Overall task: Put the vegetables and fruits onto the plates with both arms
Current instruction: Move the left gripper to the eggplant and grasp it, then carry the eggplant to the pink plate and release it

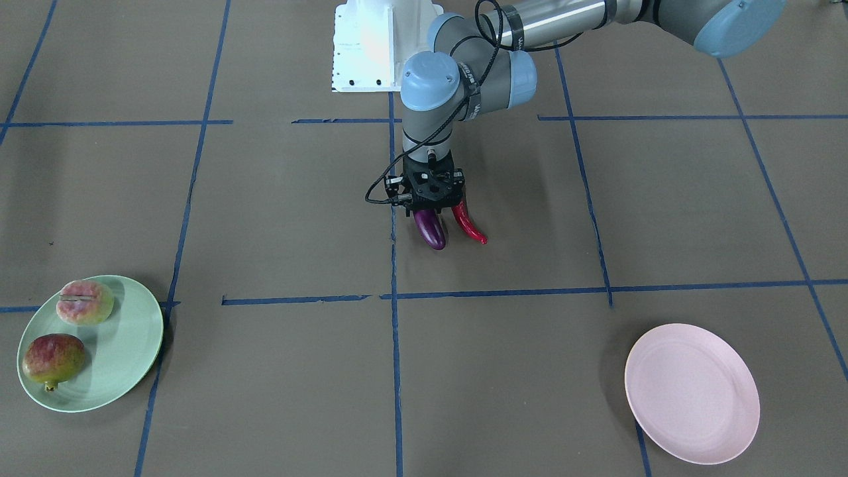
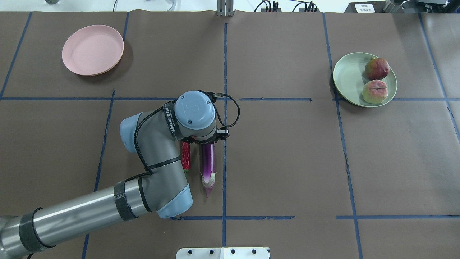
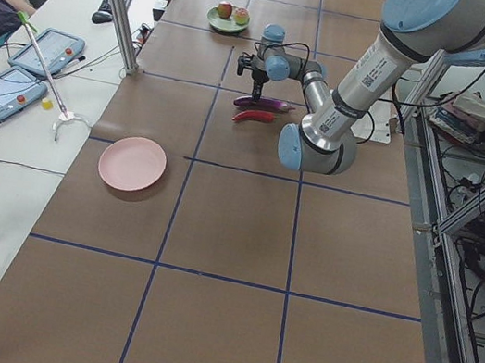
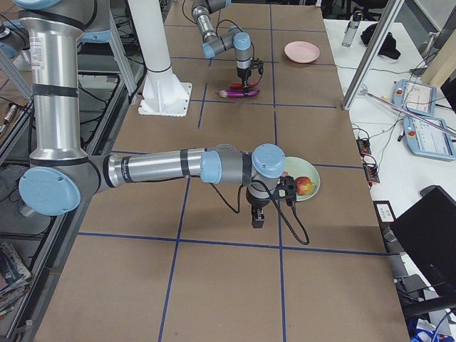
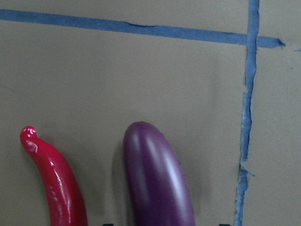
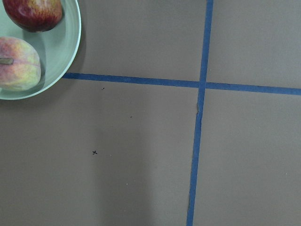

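I've got my left tool (image 1: 435,207) right over the eggplant (image 1: 431,230), jaws spread astride it, I think. Eggplant lies on the surface (image 1: 265,218) lengthwise between them, chili (image 1: 469,226) just beside, pink plate (image 1: 692,393) well off.

The table (image 1: 278,218) is dull brown, crossed by a grid of blue tape lines (image 1: 392,371). The eggplant (image 1: 430,230) is glossy deep purple, and its cap (image 2: 208,178) is pale purple with lighter streaks. The chili pepper (image 1: 468,225) is shiny red, green at its stem end. The pomegranate (image 1: 54,360) is mottled red running into yellow-green. The peach (image 1: 85,302) is blotchy pink over cream, yellowish at its rim. They lie on a plain mint-green plate (image 1: 126,351). The other plate (image 1: 692,394) is plain pale pink. The left arm (image 2: 158,158) is grey metal with light-blue joint caps and black bands. The left gripper (image 1: 434,207) is black. The base block (image 1: 371,46) is white.
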Robot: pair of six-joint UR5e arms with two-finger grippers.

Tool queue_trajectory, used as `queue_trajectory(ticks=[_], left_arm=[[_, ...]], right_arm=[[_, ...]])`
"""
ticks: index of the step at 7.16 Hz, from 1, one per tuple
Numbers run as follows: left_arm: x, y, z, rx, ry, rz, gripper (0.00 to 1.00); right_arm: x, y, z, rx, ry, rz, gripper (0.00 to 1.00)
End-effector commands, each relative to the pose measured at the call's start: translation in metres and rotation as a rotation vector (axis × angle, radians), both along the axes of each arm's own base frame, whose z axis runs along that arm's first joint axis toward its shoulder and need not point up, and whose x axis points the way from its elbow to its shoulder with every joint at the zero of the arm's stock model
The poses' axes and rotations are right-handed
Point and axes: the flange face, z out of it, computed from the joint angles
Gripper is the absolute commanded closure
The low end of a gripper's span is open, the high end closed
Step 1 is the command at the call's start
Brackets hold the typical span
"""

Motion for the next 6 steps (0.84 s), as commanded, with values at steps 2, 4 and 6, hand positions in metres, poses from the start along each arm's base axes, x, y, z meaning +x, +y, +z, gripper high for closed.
queue_trajectory(ticks=[2, 4, 6], left_arm=[[-0.029, -0.034, -0.009, 0.018, 0.038, -0.060, 0.98], [-0.117, -0.128, -0.003, 0.013, 0.025, -0.219, 0.98], [-0.201, -0.228, 0.059, 0.045, -0.103, -0.208, 0.98]], right_arm=[[0.000, -0.001, -0.001, 0.003, 0.000, 0.000, 0.00], [0.000, -0.001, -0.001, 0.003, 0.000, 0.000, 0.00], [0.000, -0.001, -0.002, 0.004, -0.002, 0.000, 0.00]])
